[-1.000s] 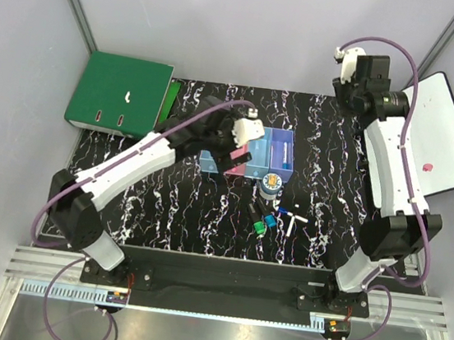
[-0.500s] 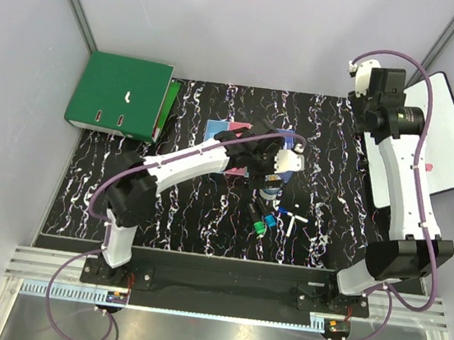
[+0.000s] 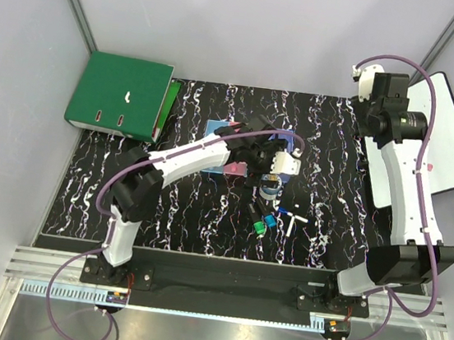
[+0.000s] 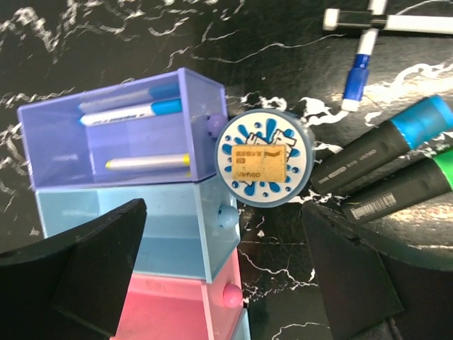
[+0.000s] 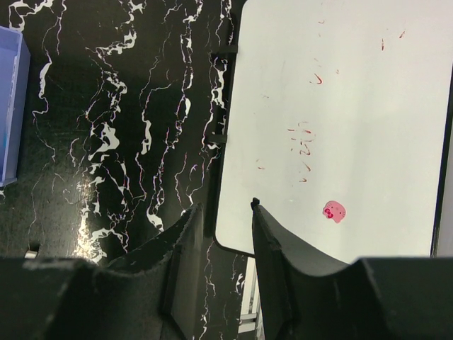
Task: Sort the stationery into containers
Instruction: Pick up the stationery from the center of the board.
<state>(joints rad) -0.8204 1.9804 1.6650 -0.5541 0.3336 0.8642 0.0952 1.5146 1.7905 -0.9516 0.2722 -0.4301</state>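
Note:
The containers [image 4: 134, 227] are a joined row of bins: the purple-blue one [image 4: 120, 134] holds two pens, then a light blue one and a pink one [image 4: 170, 312]. The arm partly hides them in the top view [image 3: 217, 129]. The blue-rimmed round tub [image 4: 267, 157] stands on the table touching the purple-blue bin's front; it also shows in the top view [image 3: 271, 185]. Two black markers, blue-capped [image 4: 382, 149] and green-capped [image 4: 403, 188], lie to its right. Thin white pens [image 4: 389, 21] lie beyond. My left gripper [image 4: 223, 269] is open and empty above the bins' front edge, just short of the tub. My right gripper [image 5: 226, 234] is slightly open and empty.
A green ring binder [image 3: 120, 95] lies at the back left. The white board with black rim [image 5: 333, 120] lies at the right, its left edge under my right gripper [image 3: 375, 87]. The markers [image 3: 262, 222] and pens [image 3: 292, 215] lie in front of the bins on the black marbled table.
My left arm has swung right from over the pink bin to above the round tub. My right arm has shifted slightly right toward the white board.

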